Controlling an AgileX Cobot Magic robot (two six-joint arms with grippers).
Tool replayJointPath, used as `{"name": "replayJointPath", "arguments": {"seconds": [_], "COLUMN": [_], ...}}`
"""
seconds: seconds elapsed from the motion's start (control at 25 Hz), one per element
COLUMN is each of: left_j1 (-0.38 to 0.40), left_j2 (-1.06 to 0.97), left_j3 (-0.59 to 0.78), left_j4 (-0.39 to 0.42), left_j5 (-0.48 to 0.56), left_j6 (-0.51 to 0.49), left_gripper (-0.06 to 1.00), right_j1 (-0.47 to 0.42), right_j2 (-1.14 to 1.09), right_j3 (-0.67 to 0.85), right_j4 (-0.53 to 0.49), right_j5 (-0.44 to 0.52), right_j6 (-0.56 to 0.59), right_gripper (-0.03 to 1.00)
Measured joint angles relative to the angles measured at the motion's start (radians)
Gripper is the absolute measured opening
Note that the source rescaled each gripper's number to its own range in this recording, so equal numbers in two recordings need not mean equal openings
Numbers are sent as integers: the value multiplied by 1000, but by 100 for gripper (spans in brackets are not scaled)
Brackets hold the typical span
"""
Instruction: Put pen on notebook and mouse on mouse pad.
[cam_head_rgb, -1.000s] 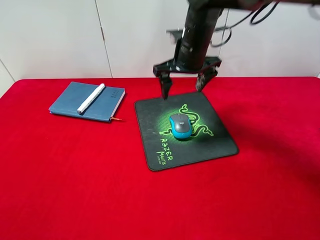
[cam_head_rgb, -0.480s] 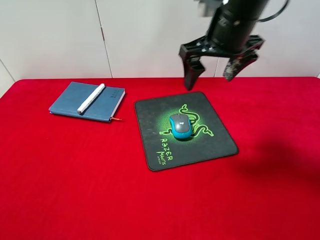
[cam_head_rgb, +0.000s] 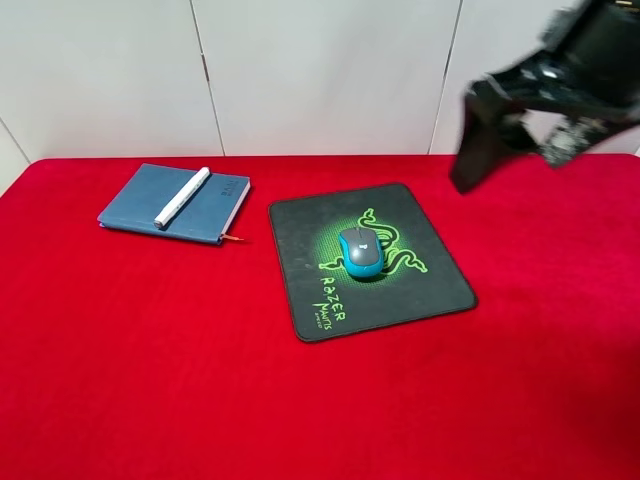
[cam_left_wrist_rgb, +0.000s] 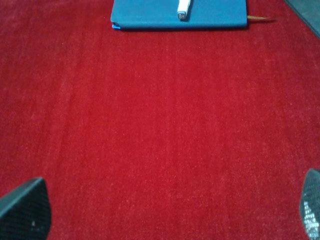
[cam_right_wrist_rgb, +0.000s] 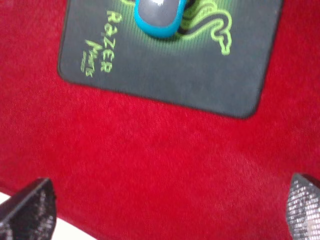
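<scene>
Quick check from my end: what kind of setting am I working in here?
Probably a staged desk-style test bench, not a real office: a table under red cloth against plain white panels, set with only a notebook, pen, mouse and mouse pad.

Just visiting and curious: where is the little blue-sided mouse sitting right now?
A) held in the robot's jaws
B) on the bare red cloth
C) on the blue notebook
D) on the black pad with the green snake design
D: the mouse rests on the mouse pad, over its green emblem, with nothing gripping it.
</scene>
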Motion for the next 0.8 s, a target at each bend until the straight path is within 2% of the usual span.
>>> {"name": "replayJointPath", "arguments": {"seconds": [0.4,0.64,0.8], "left_j1": [0,0,0], "left_j2": [0,0,0], "left_j3": [0,0,0], "left_j4": [0,0,0], "left_j5": [0,0,0], "left_j6": [0,0,0], "left_gripper": [100,100,100], "right_j1": [3,0,-65], "right_j2": [-362,-599,-765], "right_j3": [238,349,437], "right_j4": [-13,-59,-61], "right_j5": [3,4,-2], "right_j6": [0,0,0], "right_gripper": [100,100,100]}}
